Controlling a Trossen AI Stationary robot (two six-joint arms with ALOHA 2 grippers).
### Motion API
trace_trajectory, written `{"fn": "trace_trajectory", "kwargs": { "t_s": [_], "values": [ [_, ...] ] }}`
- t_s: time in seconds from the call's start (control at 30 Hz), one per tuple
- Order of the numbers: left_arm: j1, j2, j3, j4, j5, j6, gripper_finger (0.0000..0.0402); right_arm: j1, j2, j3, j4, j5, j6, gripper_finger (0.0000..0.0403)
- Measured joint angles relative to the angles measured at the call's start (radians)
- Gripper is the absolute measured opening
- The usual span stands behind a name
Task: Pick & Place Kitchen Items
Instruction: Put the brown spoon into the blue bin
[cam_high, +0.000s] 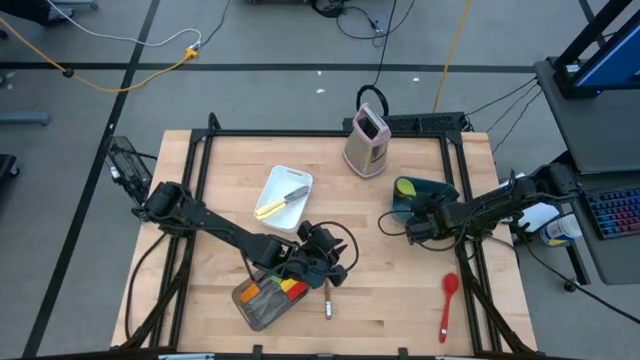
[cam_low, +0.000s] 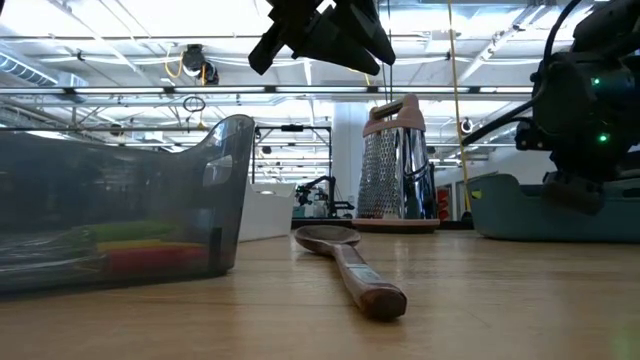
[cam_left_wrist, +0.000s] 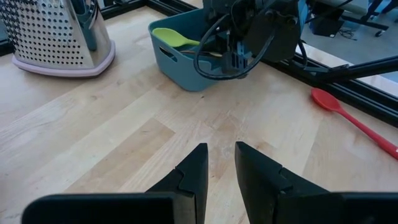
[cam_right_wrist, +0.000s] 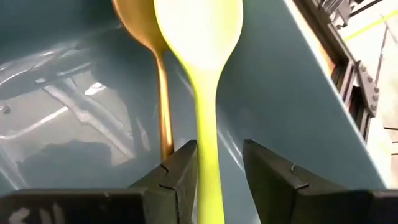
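My right gripper (cam_right_wrist: 221, 146) is down inside the teal bin (cam_high: 432, 188) at the table's right, open. The green spatula's handle runs between its fingers, and a gold spoon (cam_right_wrist: 134, 25) lies beside it in the bin. My left gripper (cam_left_wrist: 222, 149) hovers above mid-table (cam_high: 343, 264), open by a narrow gap, with nothing between its fingers. Below it a brown wooden spoon (cam_low: 345, 265) lies flat on the table. The grey pan (cam_high: 262, 300) holds green, yellow and red utensils. A red spoon (cam_high: 448, 300) lies near the front right. My right gripper's fingers stand on either side of the green spatula's handle (cam_right_wrist: 208, 143), along its length, slanting down into the bin. The handle lies close against one finger (cam_right_wrist: 183, 168) and leaves a gap to the other. Whether it touches that finger I cannot tell.
A white tray (cam_high: 296, 180) with a yellow-handled knife (cam_high: 280, 200) sits behind the pan. The pink-and-steel box grater (cam_high: 367, 140) stands upright at the far middle. A black frame runs round the table's edges. Bare wood lies between the wooden spoon and the red spoon.
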Motion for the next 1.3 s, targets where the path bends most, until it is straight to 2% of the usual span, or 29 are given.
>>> {"fn": "trace_trajectory", "kwargs": {
  "t_s": [0.4,0.73,1.07,1.3],
  "values": [
    [0.0,0.0,0.0,0.022,0.0,-0.068,0.0085,0.0,0.0,0.0,-0.001,0.013,0.0,0.0119],
    [0.0,0.0,0.0,0.022,-0.001,-0.069,0.0085,0.0,-0.01,0.0,0.006,0.011,0.0,0.0117],
    [0.001,0.0,0.0,0.026,-0.001,-0.071,0.0085,0.0,-0.125,0.0,0.055,0.012,-0.009,0.0118],
    [0.001,0.0,0.0,0.029,-0.001,-0.073,0.0085,0.0,-0.218,0.0,0.234,0.013,-0.17,0.0118]
  ]
}}
